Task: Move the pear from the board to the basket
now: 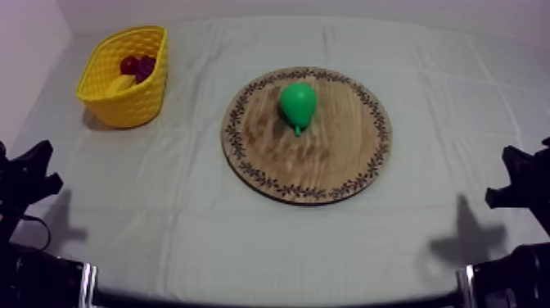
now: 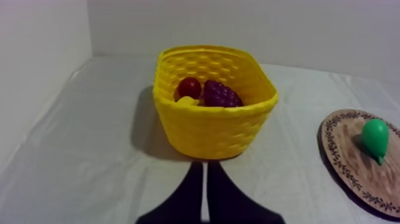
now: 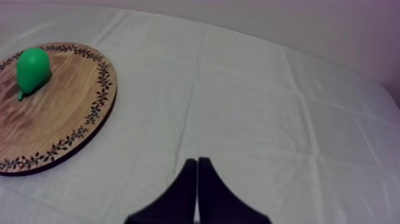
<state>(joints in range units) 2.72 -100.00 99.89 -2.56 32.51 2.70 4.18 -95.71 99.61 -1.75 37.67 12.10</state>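
A green pear (image 1: 298,104) lies on the round wooden board (image 1: 344,156) in the middle of the table, stem toward the front. The yellow basket (image 1: 139,97) stands at the far left and holds a small red fruit (image 2: 189,87), a bunch of grapes (image 2: 221,95) and a banana (image 2: 187,101). My left gripper (image 2: 205,170) is shut on nothing, a narrow wedge low in front of the basket (image 2: 208,128), with the pear (image 2: 375,138) off to one side. My right gripper (image 3: 197,167) is likewise shut over bare cloth, beside the board (image 3: 65,119) and the pear (image 3: 32,70).
Both arms rest low at the table's front corners, the left arm (image 1: 24,176) and the right arm (image 1: 524,184). The grey-white cloth (image 1: 164,221) stretches between them. A wall rises behind the table's far edge.
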